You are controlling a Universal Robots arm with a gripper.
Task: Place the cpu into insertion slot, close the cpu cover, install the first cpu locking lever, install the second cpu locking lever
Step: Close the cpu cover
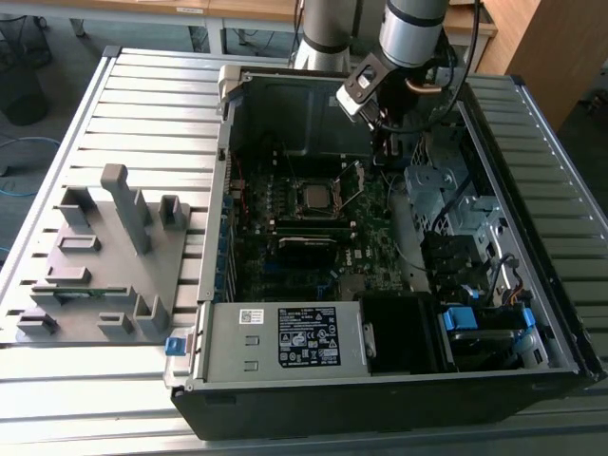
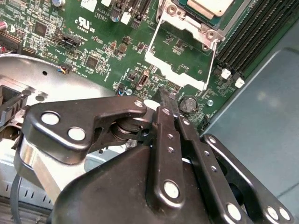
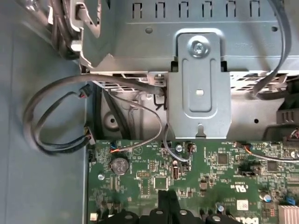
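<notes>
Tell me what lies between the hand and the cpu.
In the second wrist view, the open cpu cover lies in that stretch: its silver frame and the green board seen through its window separate the hand from the cpu.

**Uneven light outside, shade inside the case**

You have uneven, partly glaring overhead light on the counter (image 1: 142, 95). The computer case (image 1: 285, 114) is dim inside. In the second wrist view the cpu cover (image 2: 175, 73) glares white, and the black tool (image 2: 164, 95) carries a dull sheen.
</notes>
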